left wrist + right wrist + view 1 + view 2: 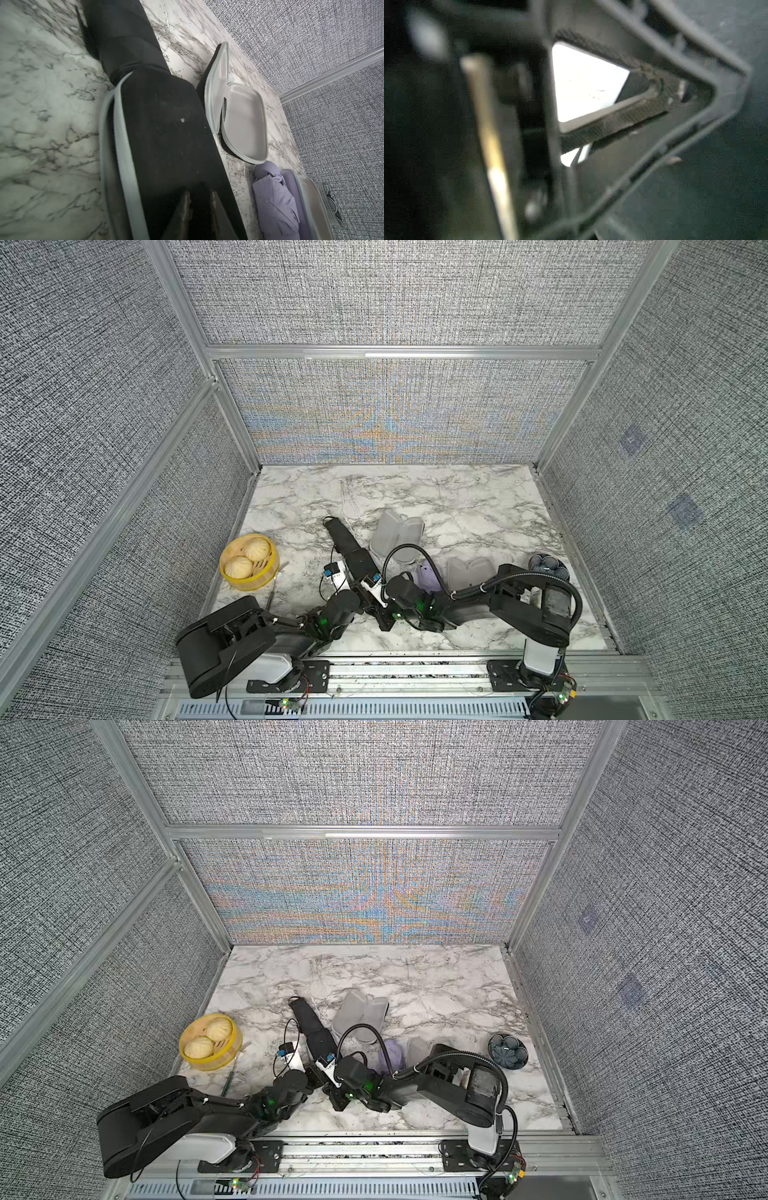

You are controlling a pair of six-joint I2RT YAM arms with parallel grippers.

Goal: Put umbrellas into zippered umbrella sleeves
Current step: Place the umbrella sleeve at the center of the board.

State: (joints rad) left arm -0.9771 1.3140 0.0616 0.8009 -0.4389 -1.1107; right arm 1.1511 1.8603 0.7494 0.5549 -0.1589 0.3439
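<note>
The left fingers (185,204) stand a narrow gap apart. Their tips are down on the dusty, felt-like outer shell of a rigid oblong black sleeve (166,128), at its near end. Whether they pinch any of it I cannot tell. A pale grey zip band runs along that sleeve's edge. A folded black fabric umbrella (122,37) sticks out of its far end onto the white, grey-veined marble table (41,124).

The right fingers (386,616) are closed, just beside the sleeve's near end and close to the left arm's wrist. What they hold, if anything, is hidden. The right wrist view gives only a dark blur of triangular framing, with a bright patch showing through it.

Just beside the black sleeve, a second black-backed sleeve (245,124) lies open, its smooth light grey lining facing up. Nearer the arm bases, a crumpled lavender fabric umbrella (274,199) rests against an open lavender sleeve (309,209). In both top views the right arm covers much of that pair.

Only the top views show a round yellow basket (232,578) holding two pale buns near the table's left edge. They also show a dark round dish (508,1050) near its right edge.
</note>
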